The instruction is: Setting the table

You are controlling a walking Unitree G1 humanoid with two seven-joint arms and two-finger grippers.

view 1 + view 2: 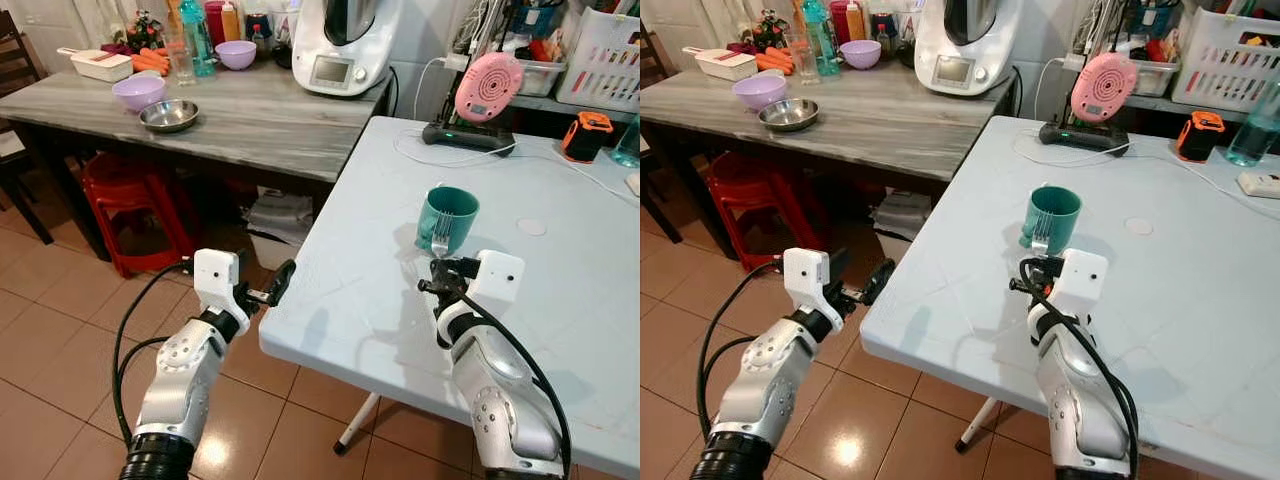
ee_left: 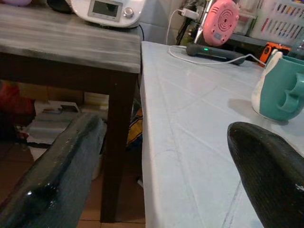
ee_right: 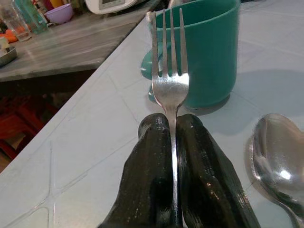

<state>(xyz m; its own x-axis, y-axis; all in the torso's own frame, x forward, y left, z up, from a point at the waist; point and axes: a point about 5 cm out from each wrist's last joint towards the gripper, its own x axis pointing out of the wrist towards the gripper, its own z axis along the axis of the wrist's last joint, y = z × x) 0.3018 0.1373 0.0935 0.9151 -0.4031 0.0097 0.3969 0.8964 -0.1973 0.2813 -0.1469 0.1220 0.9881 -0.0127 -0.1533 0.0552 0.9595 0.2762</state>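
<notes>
Head views: one teal mug point(image 1: 447, 218) is standing upright on the pale blue table point(image 1: 560, 300), and one fork point(image 1: 441, 238) is pointing tines-up just in front of it, pinched in the right gripper point(image 1: 441, 270).
Left arm: the left gripper point(image 1: 272, 290) is hovering off the table's near corner, over the tiled floor point(image 1: 50, 300).
Wooden table point(image 1: 250, 115): it is carrying two purple bowls point(image 1: 139, 92) and one steel bowl point(image 1: 168, 116) (plus one white kitchen machine point(image 1: 345, 45)).
Left wrist view: two black fingers point(image 2: 57, 175) are standing wide apart, holding nothing, with the table edge between them and the mug off to one side.
Right wrist view: both fingers are closing tight on the fork's handle, its four tines rising before the mug; one spoon point(image 3: 280, 164) is lying on the table just beside the gripper.
</notes>
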